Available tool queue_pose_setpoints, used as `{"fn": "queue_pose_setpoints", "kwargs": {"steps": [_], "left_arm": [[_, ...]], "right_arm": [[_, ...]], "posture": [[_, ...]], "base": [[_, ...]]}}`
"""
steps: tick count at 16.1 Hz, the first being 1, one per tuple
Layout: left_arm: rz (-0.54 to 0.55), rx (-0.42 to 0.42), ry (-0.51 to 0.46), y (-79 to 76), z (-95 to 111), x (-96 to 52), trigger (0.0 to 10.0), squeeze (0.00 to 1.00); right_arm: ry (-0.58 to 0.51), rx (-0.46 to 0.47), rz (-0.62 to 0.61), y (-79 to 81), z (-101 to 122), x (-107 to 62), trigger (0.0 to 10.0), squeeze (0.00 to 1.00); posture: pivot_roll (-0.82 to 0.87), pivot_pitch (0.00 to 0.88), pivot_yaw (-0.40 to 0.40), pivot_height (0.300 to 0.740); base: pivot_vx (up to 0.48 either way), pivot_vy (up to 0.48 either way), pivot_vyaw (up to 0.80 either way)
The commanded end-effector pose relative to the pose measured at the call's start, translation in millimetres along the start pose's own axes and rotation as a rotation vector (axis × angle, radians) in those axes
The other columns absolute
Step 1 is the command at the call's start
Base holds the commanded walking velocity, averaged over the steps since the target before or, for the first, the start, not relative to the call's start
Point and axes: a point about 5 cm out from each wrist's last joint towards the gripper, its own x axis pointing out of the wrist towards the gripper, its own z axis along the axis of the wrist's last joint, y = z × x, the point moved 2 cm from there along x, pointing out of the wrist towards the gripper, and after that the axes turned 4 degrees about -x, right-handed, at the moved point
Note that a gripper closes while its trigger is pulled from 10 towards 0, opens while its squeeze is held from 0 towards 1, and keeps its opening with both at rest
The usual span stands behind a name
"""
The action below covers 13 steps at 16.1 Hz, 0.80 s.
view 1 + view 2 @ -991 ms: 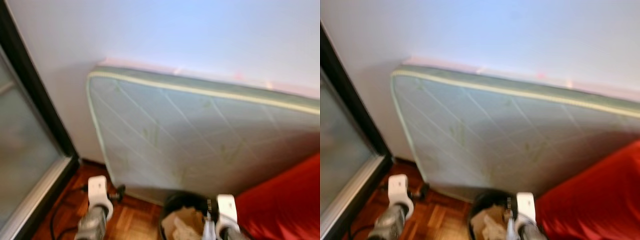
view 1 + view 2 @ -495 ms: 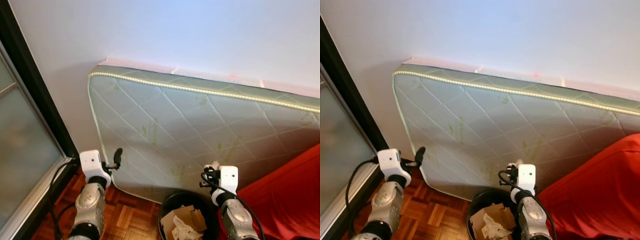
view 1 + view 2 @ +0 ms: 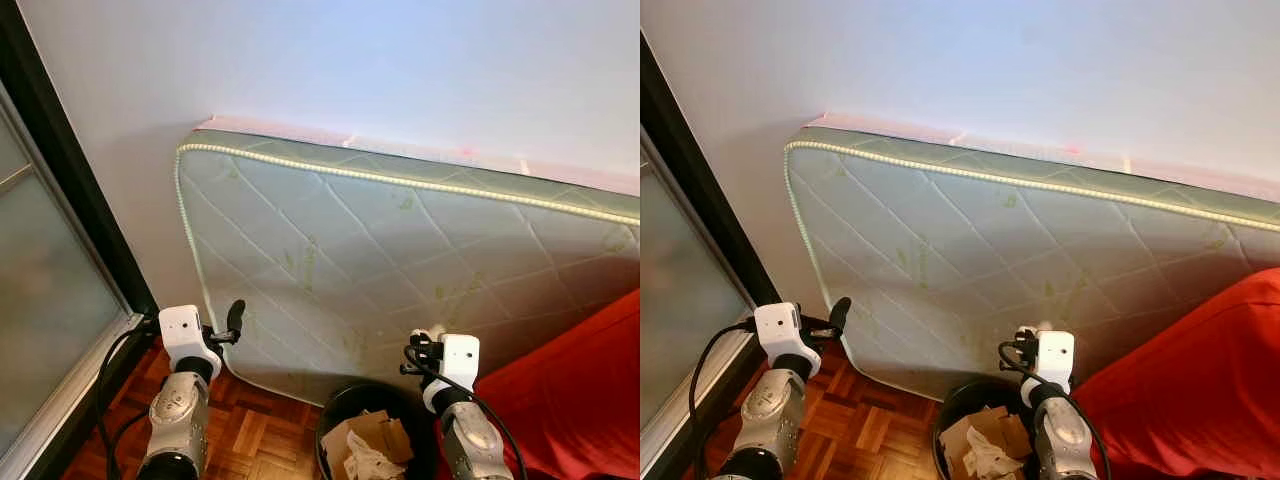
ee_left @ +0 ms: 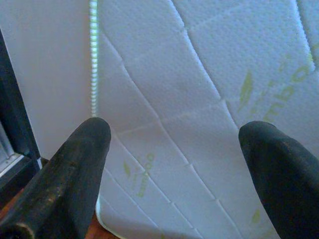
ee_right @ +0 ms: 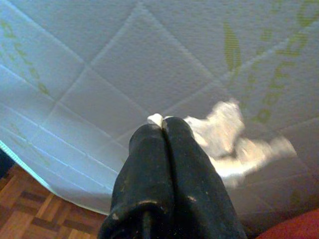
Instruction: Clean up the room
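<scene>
A quilted, pale green mattress (image 3: 400, 270) stands on its long edge against the white wall (image 3: 350, 60), and from my remote seat I see its right end cut off by the frame and partly covered by a red fabric mass (image 3: 585, 400). Its surface is stitched in diamonds, printed with faint green leaves and lettering too fragmentary to read, and edged with light piping. A dark-framed panel of frosted glass (image 3: 40, 330) runs along the left, also cut off. The floor below is reddish wood parquet (image 3: 255, 440).

Between my two arms sits a round black bin (image 3: 370, 430), its lower half out of frame, holding torn brown cardboard and crumpled pale paper.

My left gripper (image 4: 179, 144) faces the mattress near its lower corner, the two rounded, matte black fingers (image 4: 75, 169) spread wide apart with nothing between them.

My right gripper (image 5: 164, 124) is raised above the bin, fingers pressed together on a crumpled scrap of white paper (image 5: 229, 139). The scrap juts past the fingertips, blurred, its wrinkled shape hard to make out against the mattress cover behind it.
</scene>
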Motion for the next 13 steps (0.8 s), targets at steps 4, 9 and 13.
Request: {"fn": "queue_pose_setpoints", "kwargs": {"steps": [4,9,13], "left_arm": [[-0.181,0.179,0.004,-21.5,2,0.6,10.0,0.0],[-0.198,0.197,-0.001,-20.6,6,2.5,10.0,0.0],[-0.202,0.216,0.003,-23.3,5,2.7,10.0,0.0]], "right_arm": [[0.003,0.049,-0.037,-3.7,-1,-0.1,10.0,0.0],[0.001,0.06,-0.046,-2.7,1,1.4,10.0,0.0],[0.004,0.065,-0.048,-2.2,-1,0.7,10.0,0.0]], "posture": [[0.07,0.0,-0.045,0.74],[0.07,0.0,-0.032,0.74],[0.07,0.0,-0.029,0.74]], "base": [[0.0,0.0,0.0],[0.0,0.0,0.0],[0.0,0.0,0.0]]}}
